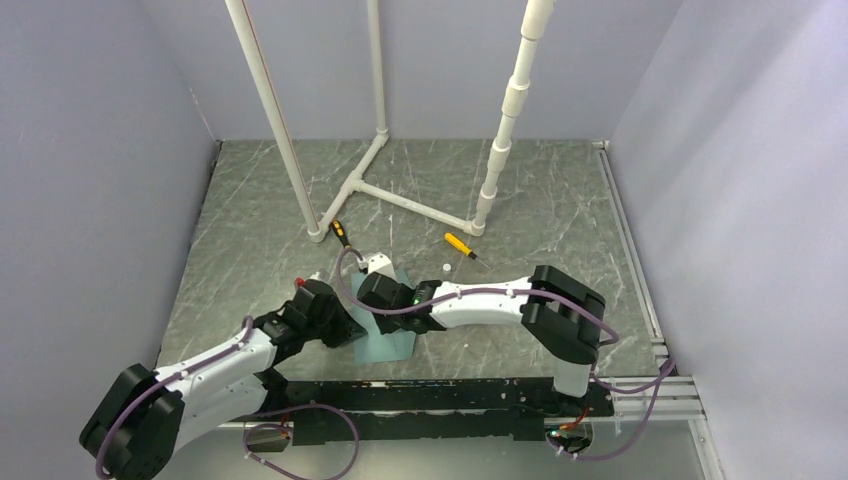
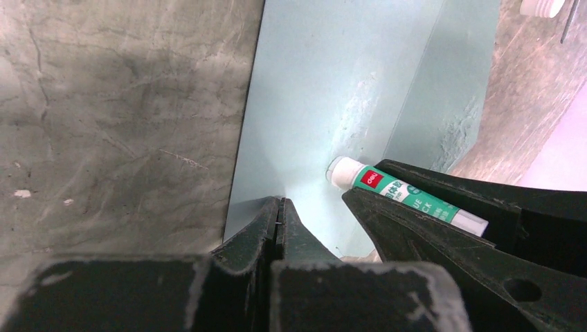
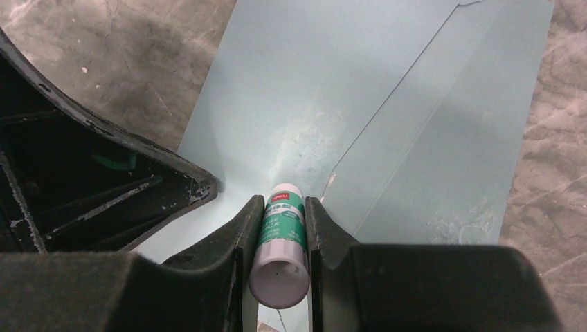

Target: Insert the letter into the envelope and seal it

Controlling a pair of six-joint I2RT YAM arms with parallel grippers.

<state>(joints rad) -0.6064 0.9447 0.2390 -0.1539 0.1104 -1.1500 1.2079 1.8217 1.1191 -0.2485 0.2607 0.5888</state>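
The pale teal envelope (image 1: pixel 392 338) lies flat on the marble table between both arms, flap open, with whitish glue smears on it (image 3: pixel 311 138). My left gripper (image 2: pixel 280 205) is shut with nothing between its fingers, and its tips press on the envelope's (image 2: pixel 311 90) left edge. My right gripper (image 3: pixel 282 207) is shut on a green-and-white glue stick (image 3: pixel 282 221), whose tip touches the envelope (image 3: pixel 332 76) near the flap fold. The stick also shows in the left wrist view (image 2: pixel 387 190). The letter is hidden.
A white PVC pipe frame (image 1: pixel 400 195) stands at the back. A yellow-handled screwdriver (image 1: pixel 458 243) and an orange-and-black one (image 1: pixel 341 233) lie just beyond the envelope. A small white cap (image 1: pixel 444 267) sits near them. Walls close both sides.
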